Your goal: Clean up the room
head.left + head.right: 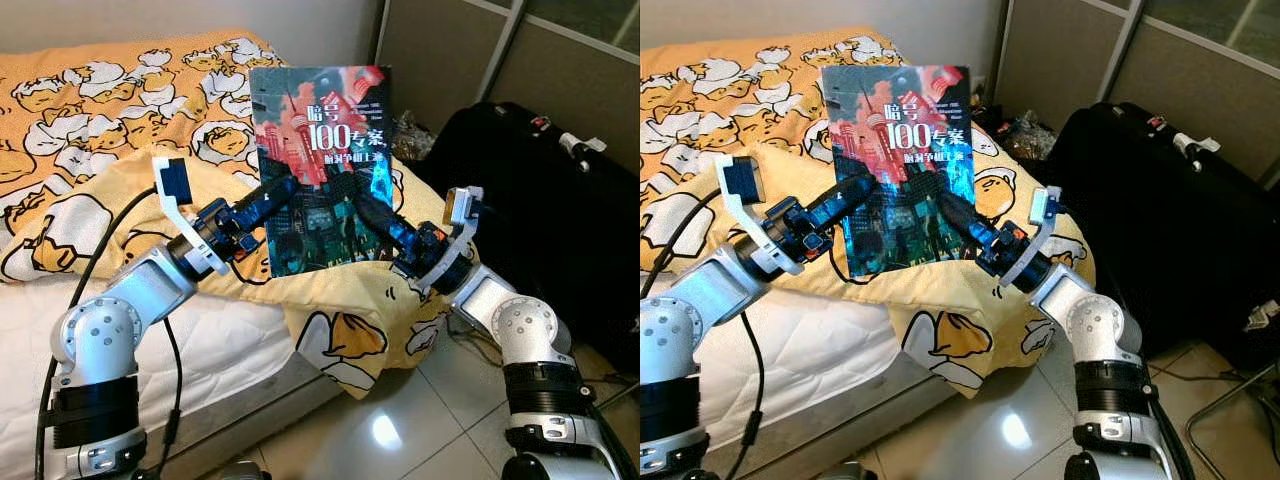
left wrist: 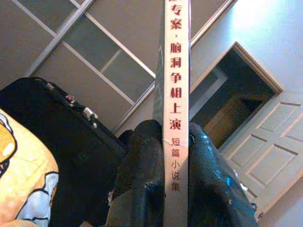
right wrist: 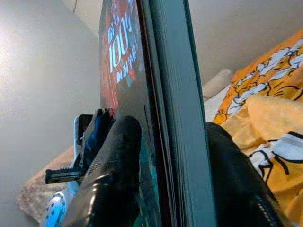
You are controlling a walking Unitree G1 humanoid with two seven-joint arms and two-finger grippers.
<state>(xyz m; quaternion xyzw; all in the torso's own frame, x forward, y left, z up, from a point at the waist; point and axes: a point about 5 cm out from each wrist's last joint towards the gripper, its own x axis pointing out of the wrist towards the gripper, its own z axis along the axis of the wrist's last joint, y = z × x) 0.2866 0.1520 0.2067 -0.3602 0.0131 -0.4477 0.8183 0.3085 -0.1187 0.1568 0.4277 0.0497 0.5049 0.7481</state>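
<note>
The book (image 1: 322, 165) cover reads "100专案"; its spine (image 2: 176, 118) reads "脑洞争相上演 短篇小说集".

1 book (image 1: 322, 165), 1 suitcase (image 1: 540, 215)

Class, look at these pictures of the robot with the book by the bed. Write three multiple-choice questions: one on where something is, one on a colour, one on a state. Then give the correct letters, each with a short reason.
1. Where is the black suitcase?
A. On the bed
B. On the floor to the robot's right of the bed
C. Under the book

2. What is the main colour of the blanket?
A. Orange-yellow with white cartoon figures
B. Plain blue
C. Green stripes

3. How is the book held?
A. Lying flat on the floor
B. Upright, by one hand
C. Upright, gripped at both side edges

Answers: 1 B, it stands beside the bed, against the sliding doors. 2 A, as the eye views show. 3 C, the left hand pinches the spine edge and the right hand the page edge.
</note>
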